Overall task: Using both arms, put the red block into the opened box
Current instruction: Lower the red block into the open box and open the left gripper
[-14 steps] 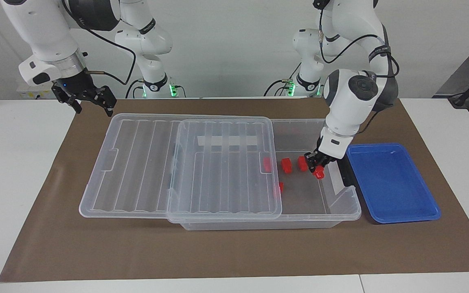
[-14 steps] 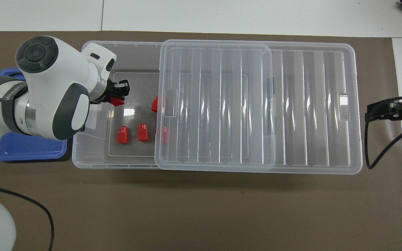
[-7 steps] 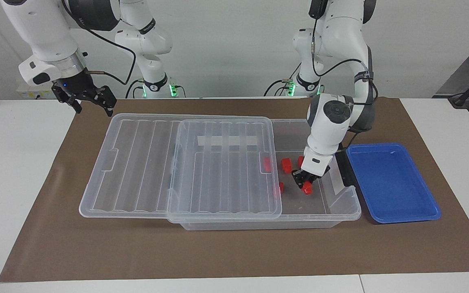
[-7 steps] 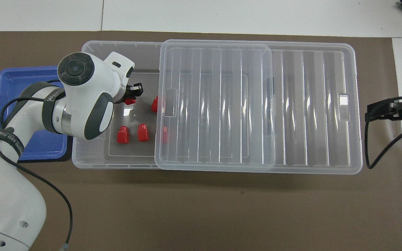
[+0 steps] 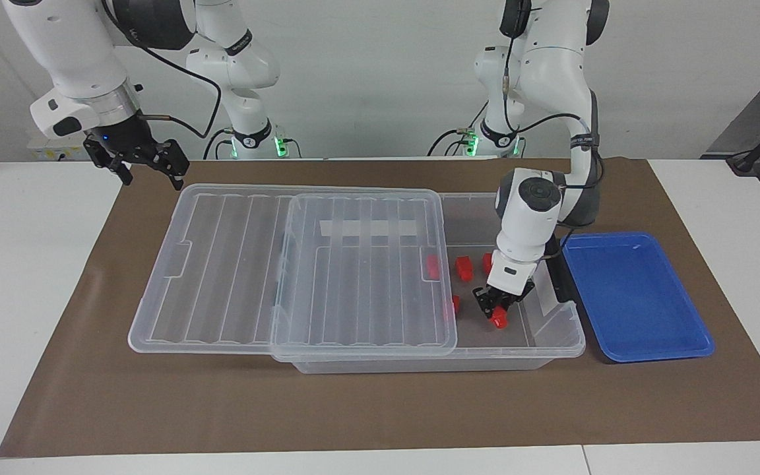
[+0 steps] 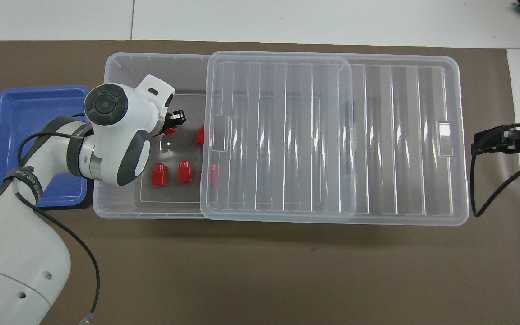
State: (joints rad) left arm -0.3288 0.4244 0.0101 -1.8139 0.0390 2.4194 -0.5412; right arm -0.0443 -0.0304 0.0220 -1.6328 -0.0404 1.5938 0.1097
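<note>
My left gripper (image 5: 493,313) hangs low inside the open end of the box (image 5: 555,343), pinched shut on a red block (image 5: 499,321) that pokes out below its fingertips, just above the box floor. I judge this to be the release step: the block is already within the walls, so the next move asks only that I ease the jaws apart and lift the arm straight up, clear of the box rim and of the lid (image 5: 287,264) edge close by.

The lid is slid toward the right arm's end of the table, covering most of the box and overhanging that end, with a white tape strip (image 5: 368,228) on it.

On the box floor lie four more blocks. Two sit side by side near the wall closest to the robots (image 6: 159,174) (image 6: 185,171), a third (image 6: 213,174) shows through the lid beside them, and a fourth (image 6: 201,134) lies at the lid's edge, farther from the robots. The held block comes down beside these, touching none that I can see.

The blue tray (image 5: 637,297) beside the box, at the left arm's end, holds nothing that I can make out.

My right gripper (image 5: 149,161) waits with jaws wide, raised over the mat just off the lid's corner at its own end, holding nothing.
</note>
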